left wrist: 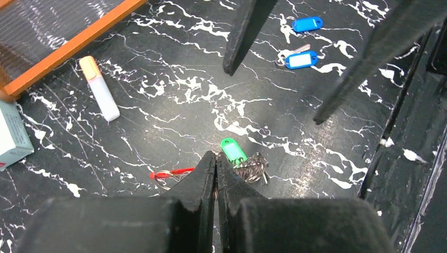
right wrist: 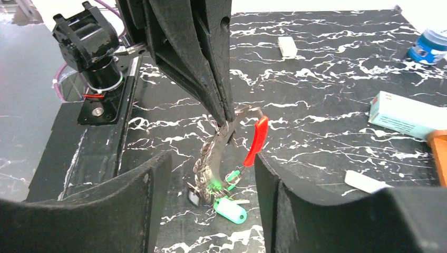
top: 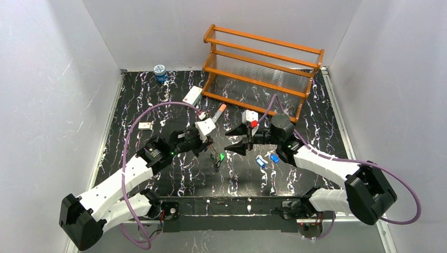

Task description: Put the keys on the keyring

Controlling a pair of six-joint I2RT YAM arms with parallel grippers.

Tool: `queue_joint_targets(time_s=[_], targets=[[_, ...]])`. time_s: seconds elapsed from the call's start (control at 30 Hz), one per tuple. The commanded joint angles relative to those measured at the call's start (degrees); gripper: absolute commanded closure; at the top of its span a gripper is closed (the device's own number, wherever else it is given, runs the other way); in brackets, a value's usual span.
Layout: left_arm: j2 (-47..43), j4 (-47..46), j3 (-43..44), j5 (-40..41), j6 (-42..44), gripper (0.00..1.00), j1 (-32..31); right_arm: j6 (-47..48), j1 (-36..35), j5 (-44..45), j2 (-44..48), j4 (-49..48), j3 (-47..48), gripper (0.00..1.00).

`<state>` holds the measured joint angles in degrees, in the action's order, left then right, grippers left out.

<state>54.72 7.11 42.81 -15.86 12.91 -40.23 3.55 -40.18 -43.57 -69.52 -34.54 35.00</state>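
Right wrist view: left gripper (right wrist: 226,120) is clamped fully shut on the keyring (right wrist: 256,138), pinching the silver wire right at my fingertips. The loop hangs off the pinch. Its long axis is steep, top end at the tips and bottom end down toward the table (top: 242,179). The red section sits just right of the pinch in this view. It is tilted, upper end by the tips and lower end pointing down-left.

The bottom of the loop carries a bunch of silver rings (right wrist: 206,174) and the green key (right wrist: 231,211). The green head is lowest. Its blade is lost in the bunch, so I can't call its heading. I also can't tell whether the bunch rests on the table or just clears it.

Right gripper (right wrist: 212,157) has its jaws wide apart with nothing in them. It faces the left gripper head-on. The keyring shows in the gap between my right fingers but sits beyond the tips, not touching.

Left wrist view: blue keys (left wrist: 301,59), two of them, lie flat side by side on the table. Heads point right in that view and blades left, axes roughly parallel. They are on the right arm's side, well apart from the keyring.

The table is black with white marbling. An orange wooden rack (top: 263,68) stands at the far edge. An orange-and-white tube (top: 220,110) and a small box (top: 192,96) lie in front of it. A blue-lidded jar (top: 159,72) sits in the far left corner and a small white block (top: 145,125) is on the left. White walls (top: 52,79) close three sides.
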Motion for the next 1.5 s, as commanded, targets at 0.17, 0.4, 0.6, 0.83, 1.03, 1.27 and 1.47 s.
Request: queue_joint_targets(time_s=[0.17,0.4,0.6,0.83,1.03,1.27,1.47], targets=[[-2.2,-5.1,-2.7,-6.6,3.1,1.00,0.2,-2.7,-0.3,-8.2,-6.9,-7.1,4.2,0.52],[-1.8,-6.6,-3.0,-7.6,2.4,1.00,0.2,-6.2,-1.4,-5.6,-10.8,-10.0,4.4,0.55],[-1.6,-6.9,-3.1,-8.6,1.3,1.00,0.2,-8.5,-1.7,-5.7,-13.3,-12.8,5.0,0.55],[-1.5,-8.8,-3.7,-8.8,0.6,1.00,0.2,-11.0,-1.9,-6.4,-14.9,-15.5,5.5,0.59],[-1.4,-9.1,-3.8,-9.0,0.4,1.00,0.2,-12.2,-2.1,-7.2,-16.4,-15.0,6.6,0.73],[-1.5,-9.3,-4.3,-8.9,0.3,1.00,0.2,-13.1,-2.1,-7.8,-17.1,-14.6,7.0,0.99],[-2.7,-9.6,-4.0,-3.3,-3.4,0.65,0.1,-10.2,-2.1,-6.7,-15.5,-11.3,5.2,0.99]])
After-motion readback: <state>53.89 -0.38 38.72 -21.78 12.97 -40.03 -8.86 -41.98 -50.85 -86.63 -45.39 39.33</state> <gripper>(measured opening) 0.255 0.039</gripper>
